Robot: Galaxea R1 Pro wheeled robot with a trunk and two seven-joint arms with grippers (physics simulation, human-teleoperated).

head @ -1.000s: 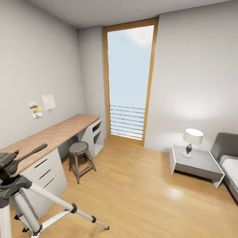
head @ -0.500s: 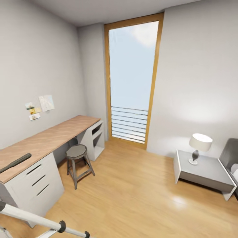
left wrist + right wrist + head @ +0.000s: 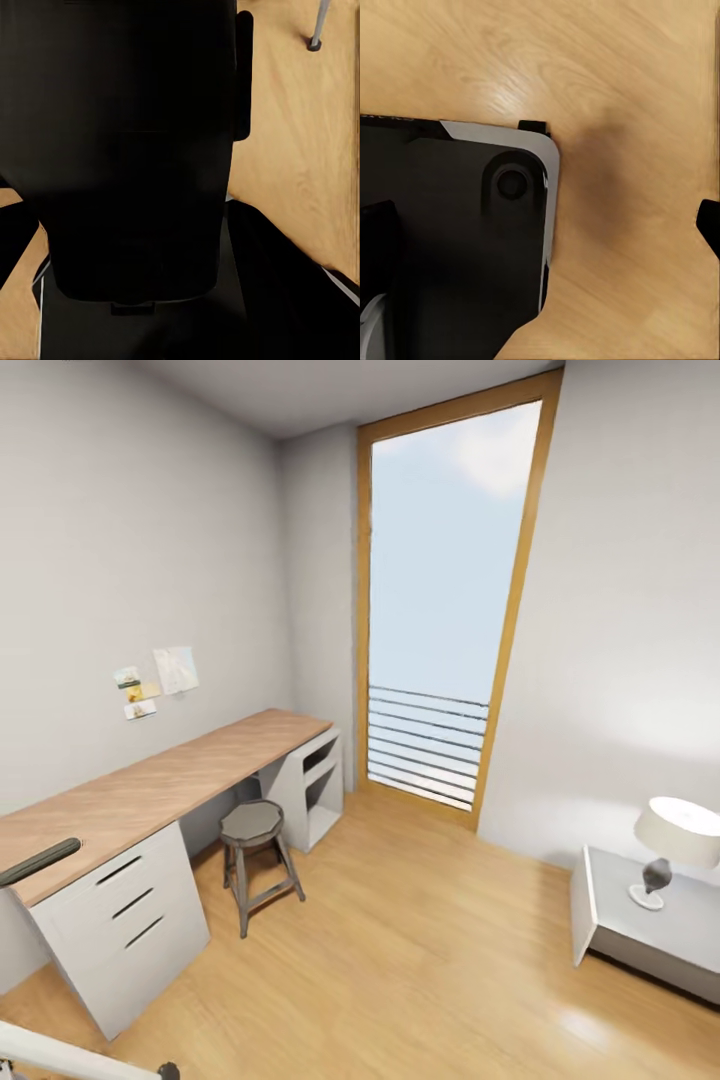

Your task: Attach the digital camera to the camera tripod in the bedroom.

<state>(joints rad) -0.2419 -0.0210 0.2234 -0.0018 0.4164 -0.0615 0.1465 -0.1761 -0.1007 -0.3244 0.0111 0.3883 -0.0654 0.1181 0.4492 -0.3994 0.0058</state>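
A bedroom with pale grey matte walls and a glossy light wood plank floor [image 3: 420, 970], seen from the robot's head camera. Along the left wall runs a long desk [image 3: 170, 785] with a grained wood top and white body; its three flat drawer fronts carry slim dark slot handles and are closed, while the open white cubbies at its far end hold nothing that can be made out. A stool [image 3: 255, 850] with a grey octagonal seat and thin dark metal legs stands just beside the desk. Small paper notes [image 3: 160, 678] are pinned to the wall above. A tall window [image 3: 445, 610] in a wood frame has horizontal slats across its lower part. At right, a white-shaded lamp [image 3: 672, 845] sits on a low grey-and-white bedside table [image 3: 620, 920]. Of the camera tripod [image 3: 60, 1055], a silver tubular leg crosses the lower left corner and its black pan handle juts in over the desk edge. Whether either gripper is open or closed cannot be told.
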